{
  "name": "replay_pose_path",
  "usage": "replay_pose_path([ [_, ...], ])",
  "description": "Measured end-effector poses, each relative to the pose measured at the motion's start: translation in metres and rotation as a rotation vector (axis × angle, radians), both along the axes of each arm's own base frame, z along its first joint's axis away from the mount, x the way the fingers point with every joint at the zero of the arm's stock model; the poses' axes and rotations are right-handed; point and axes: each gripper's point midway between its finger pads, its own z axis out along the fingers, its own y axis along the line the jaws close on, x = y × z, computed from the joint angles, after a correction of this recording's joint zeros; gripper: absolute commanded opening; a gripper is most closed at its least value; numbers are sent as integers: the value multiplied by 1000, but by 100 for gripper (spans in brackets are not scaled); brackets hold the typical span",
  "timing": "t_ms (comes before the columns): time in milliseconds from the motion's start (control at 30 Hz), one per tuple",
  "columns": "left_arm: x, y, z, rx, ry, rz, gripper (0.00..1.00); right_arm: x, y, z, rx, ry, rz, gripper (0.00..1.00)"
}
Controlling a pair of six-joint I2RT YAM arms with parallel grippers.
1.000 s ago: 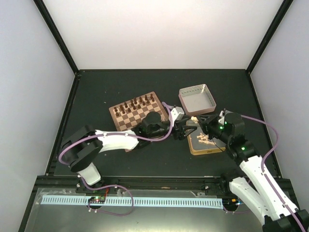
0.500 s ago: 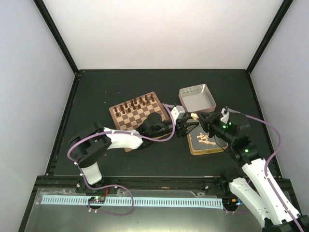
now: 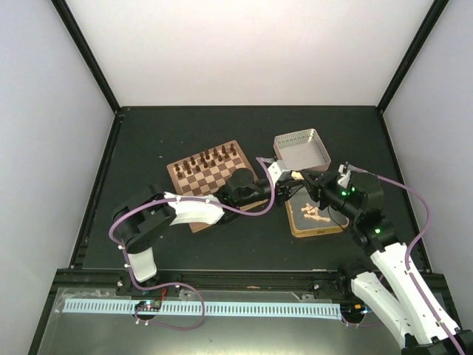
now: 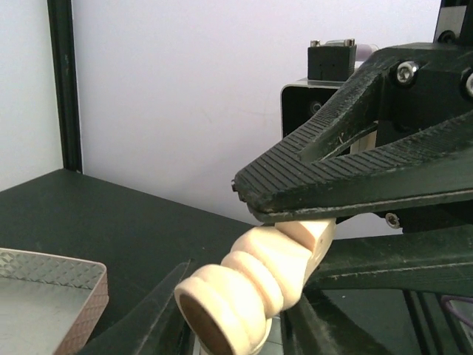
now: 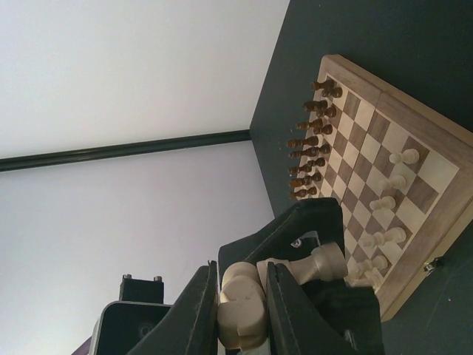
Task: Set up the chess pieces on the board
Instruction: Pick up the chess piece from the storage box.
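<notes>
Right wrist view, entry one: right end effector, fingers drawn in tight on either side of a pale chess piece, its rounded head clamped between them. The left wrist view showed that piece lying sideways. Its head was pinched between the two ribbed black fingers and its round base pointed at the lens.

Entry two: left end effector, nose to nose with the right one, over the desk between the board and the two tins. Its own fingers sat blurred at either side of the piece's base. I could not tell whether they pressed on it or stood just clear.

Entry three: board, left of the held piece, lying askew on the desk with the left arm crossing over its near edge. Dark brown pieces lined the two far rows. Several pale pieces stood upright along the near side.

Entry four: gold tin, near the end effectors on the side toward the arm bases, holding loose pale pieces lying flat.

Entry five: silver tin lid, square, open side up, just behind the gold tin and close beside the held piece.
</notes>
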Motion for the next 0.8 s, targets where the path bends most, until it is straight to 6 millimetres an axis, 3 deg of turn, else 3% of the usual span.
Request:
replay_pose_path([
  [300,4,1,-1,10,-15,24,3,1,2,0,-1,0,8,13],
  [567,2,6,-7,28,4,28,2,6,-3,6,-97,-53,2,13],
  [800,-19,47,-19,104,87,69,1,21,-6,14,-321,-133,38,12],
])
